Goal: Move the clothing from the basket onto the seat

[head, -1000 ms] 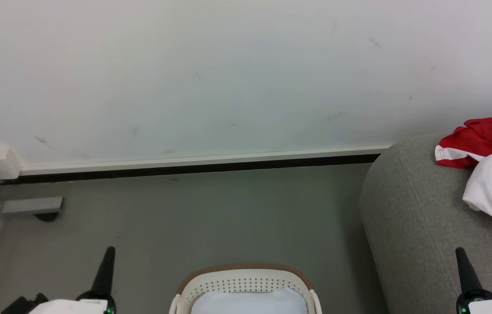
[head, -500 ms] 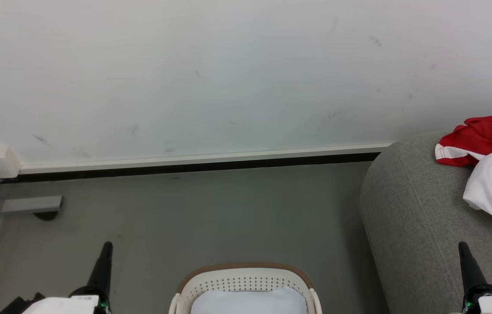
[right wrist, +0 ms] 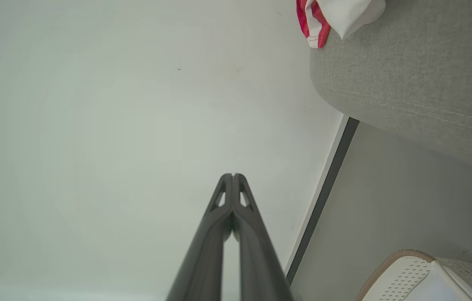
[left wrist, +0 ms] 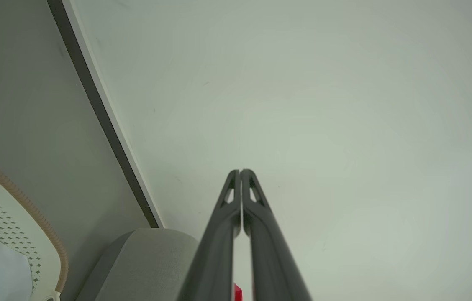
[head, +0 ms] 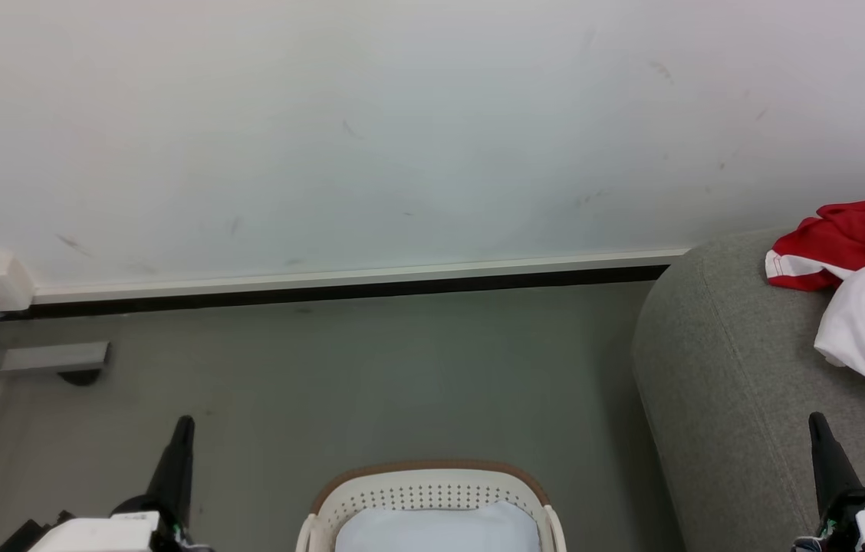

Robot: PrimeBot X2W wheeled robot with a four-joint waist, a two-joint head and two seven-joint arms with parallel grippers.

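Now the light grey fabric sofa seat (head: 724,399) is on the right. Left of it sits the cream-white holey plastic basket (head: 402,498) with a brown rim. The red and white sports clothing (head: 854,245) lies on the seat. The left end effector (head: 185,422) and right end effector (head: 814,419) are closed and empty. The moving looks done; next, check the basket's hidden near part.

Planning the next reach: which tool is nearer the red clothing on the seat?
The right tool, showing against the grey seat below the clothing; the left tool shows against the floor.
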